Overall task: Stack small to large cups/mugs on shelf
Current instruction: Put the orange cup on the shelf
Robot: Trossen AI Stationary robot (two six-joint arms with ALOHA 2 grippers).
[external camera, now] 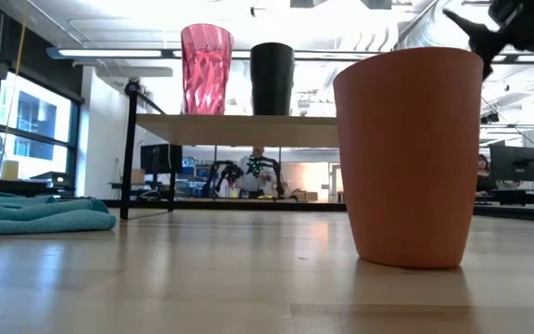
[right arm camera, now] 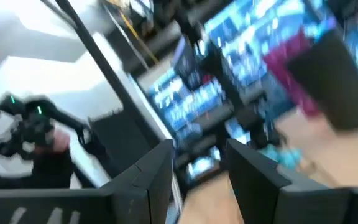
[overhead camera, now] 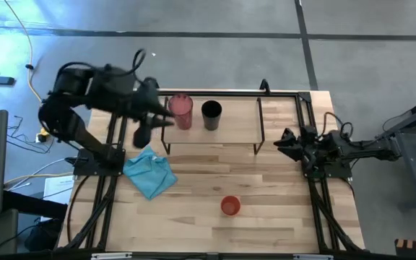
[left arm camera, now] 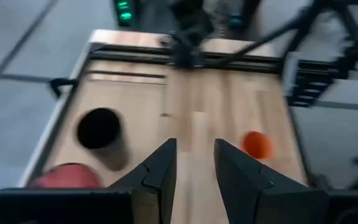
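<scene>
The shelf (overhead camera: 230, 137) stands at the table's far side. On its wood top stand the pink-red tumbler (overhead camera: 182, 110) and, to its right, the black cup (overhead camera: 211, 114); the low view shows the tumbler (external camera: 206, 70) and black cup (external camera: 272, 79) upright. The short red-orange cup (overhead camera: 230, 206) stands upright on the table near the near edge, large in the low view (external camera: 406, 158). My left gripper (overhead camera: 166, 120) hovers open just left of the tumbler, which lies off to one side of its fingers (left arm camera: 64, 176). My right gripper (overhead camera: 284, 141) is open, right of the shelf.
A crumpled teal cloth (overhead camera: 150, 172) lies on the table in front of the shelf's left end. Bare wood stretches between the shelf and the red-orange cup. Black frame rails (overhead camera: 316, 195) run along the table's left and right sides.
</scene>
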